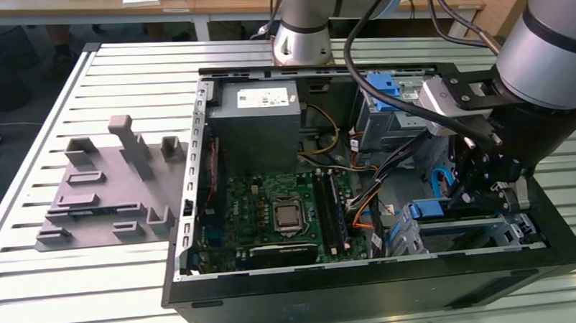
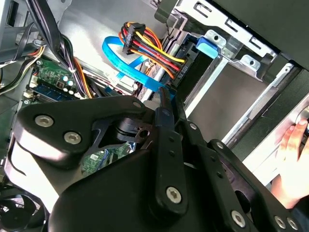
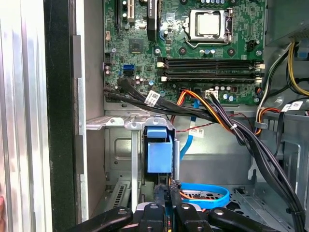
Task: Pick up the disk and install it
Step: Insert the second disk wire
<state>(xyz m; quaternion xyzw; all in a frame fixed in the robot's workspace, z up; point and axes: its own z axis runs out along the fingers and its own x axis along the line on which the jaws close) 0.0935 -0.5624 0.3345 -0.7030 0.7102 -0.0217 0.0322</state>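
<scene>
At the near right corner of an open case (image 1: pixel 369 270) on a slatted table (image 1: pixel 43 278), the exterior view shows the arm reaching down into the drive cage. The gripper (image 1: pixel 481 194) hangs just right of the disk (image 1: pixel 429 209), whose blue frame end faces left toward the motherboard (image 1: pixel 270 205). The disk seems to sit in the cage, long axis running left to right.

From the second wrist view, the gripper (image 2: pixel 164 96) has its fingers drawn close together, with a sliver of blue between them. Beyond lie a cable bundle (image 2: pixel 145 43) and the cage's rails. A person's hand (image 2: pixel 292 150) is over the table beside the case.

From the first wrist view, the gripper (image 3: pixel 166 191) appears clenched on the end of the blue cable, right behind the disk's (image 3: pixel 159 154) blue end. The motherboard (image 3: pixel 183 48) is beyond it.

The disk is probably stiff, fairly heavy and shock-sensitive. The plastic frame edges look the safest hold, since the bare metal faces may be slippery.
</scene>
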